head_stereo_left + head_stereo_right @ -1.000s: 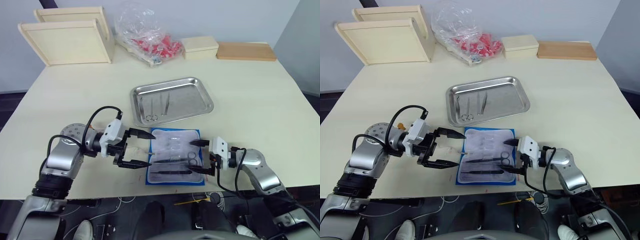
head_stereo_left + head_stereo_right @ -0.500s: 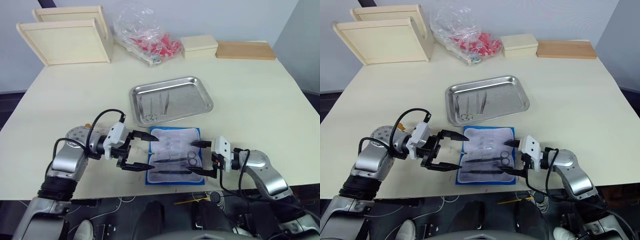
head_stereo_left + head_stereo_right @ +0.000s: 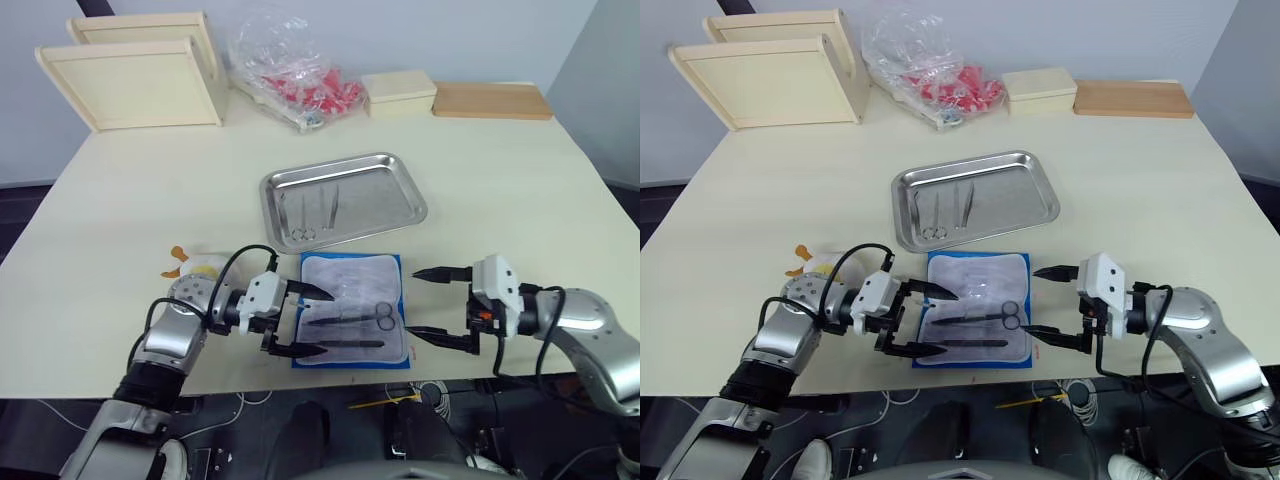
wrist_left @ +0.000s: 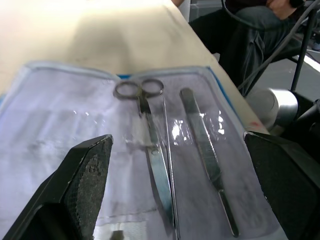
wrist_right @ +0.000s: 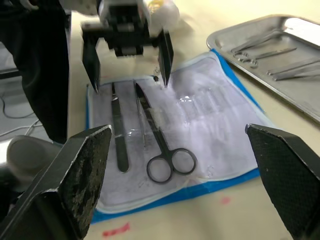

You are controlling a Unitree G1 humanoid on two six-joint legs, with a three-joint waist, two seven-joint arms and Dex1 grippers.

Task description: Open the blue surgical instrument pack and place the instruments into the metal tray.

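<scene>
The blue surgical instrument pack [image 3: 352, 311] lies open on the table near its front edge, pale lining up. On the lining rest instruments: ring-handled scissors [image 3: 352, 318], a flat tweezer [image 3: 345, 343] and a thin probe [image 4: 167, 150]. My left gripper [image 3: 328, 322] is open, its fingers straddling the pack's left edge around the instruments' tips, gripping nothing. My right gripper [image 3: 413, 302] stands open just off the pack's right edge, empty. Behind the pack sits the metal tray [image 3: 385, 195], holding scissors [image 3: 300, 222] and tweezers [image 3: 332, 205].
Two pale wooden trays [image 3: 130, 80] lean at the back left. A clear bag of red items [image 3: 290, 75], a small wooden box [image 3: 398, 95] and a wooden board [image 3: 492, 100] line the back. A small white and yellow plush toy with orange feet lies left of the pack.
My left gripper has slid right, onto the pack's left edge. My right gripper has drawn back to the right, off the pack. The instruments have not moved.
</scene>
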